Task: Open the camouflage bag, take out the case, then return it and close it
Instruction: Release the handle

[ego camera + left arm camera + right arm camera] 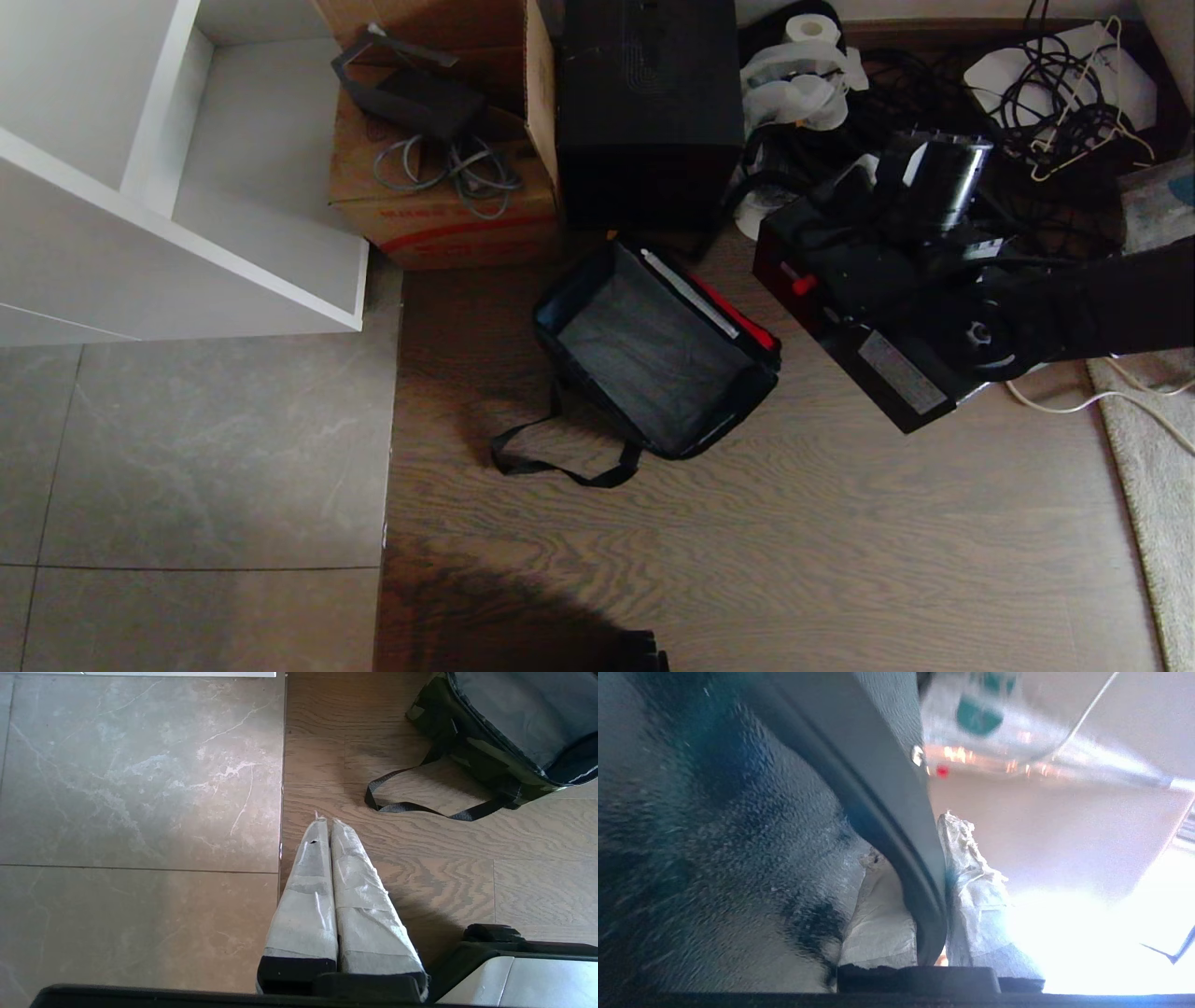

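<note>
Gripping the flat, hard black case [864, 336], right hand [924, 896].

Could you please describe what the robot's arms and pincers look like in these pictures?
The left pincer has two long tapering fingers wrapped in whitish, slightly frayed tape, set in a black base. The right pincer has the same crumpled white tape wrapping on its fingers above a black mount. In the head view, the right arm is matte black with rounded joint housings, one with a round silver-centred cap.
</note>
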Robot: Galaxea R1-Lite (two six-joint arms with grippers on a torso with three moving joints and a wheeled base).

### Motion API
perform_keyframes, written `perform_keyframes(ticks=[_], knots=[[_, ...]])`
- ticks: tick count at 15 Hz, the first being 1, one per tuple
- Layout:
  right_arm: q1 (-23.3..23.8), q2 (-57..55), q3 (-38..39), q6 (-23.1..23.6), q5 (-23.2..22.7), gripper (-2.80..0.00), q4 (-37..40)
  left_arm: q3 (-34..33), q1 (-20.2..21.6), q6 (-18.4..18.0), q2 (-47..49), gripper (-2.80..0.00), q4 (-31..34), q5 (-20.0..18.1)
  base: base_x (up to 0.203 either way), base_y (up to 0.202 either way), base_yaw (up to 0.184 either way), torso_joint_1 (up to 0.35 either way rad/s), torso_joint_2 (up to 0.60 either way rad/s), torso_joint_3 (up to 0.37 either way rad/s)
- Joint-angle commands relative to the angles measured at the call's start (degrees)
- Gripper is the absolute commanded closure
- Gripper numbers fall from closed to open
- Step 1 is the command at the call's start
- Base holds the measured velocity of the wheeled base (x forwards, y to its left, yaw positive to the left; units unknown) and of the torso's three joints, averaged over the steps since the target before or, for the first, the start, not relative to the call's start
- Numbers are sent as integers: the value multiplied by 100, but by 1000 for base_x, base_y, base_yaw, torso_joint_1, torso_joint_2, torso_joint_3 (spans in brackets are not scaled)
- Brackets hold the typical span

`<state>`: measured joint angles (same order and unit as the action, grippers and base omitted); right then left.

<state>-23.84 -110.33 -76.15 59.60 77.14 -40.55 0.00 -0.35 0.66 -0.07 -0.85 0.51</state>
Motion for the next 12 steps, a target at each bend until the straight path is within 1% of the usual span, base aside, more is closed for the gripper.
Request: perform_keyframes(ticks=[1, 4, 6, 10, 12], knots=[[373, -278, 314, -42, 51, 0, -254, -35, 0, 4, 0, 0, 0, 2, 0, 0, 0, 0, 0, 0], [591, -875, 356, -56, 44, 0, -733, -35, 0, 4, 5, 0, -3, 2, 0, 0, 0, 0, 0, 0], [654, -1330, 256, -68, 28, 0, -977, -35, 0, 4, -1, 0, -3, 2, 0, 0, 0, 0, 0, 0], [693, -2325, -385, -70, 12, 0, -1364, -35, 0, 4, 5, 0, -1, 2, 0, 0, 0, 0, 0, 0], [703, -2791, -746, -142, 11, 0, -1510, -35, 0, 4, 7, 0, -3, 2, 0, 0, 0, 0, 0, 0]])
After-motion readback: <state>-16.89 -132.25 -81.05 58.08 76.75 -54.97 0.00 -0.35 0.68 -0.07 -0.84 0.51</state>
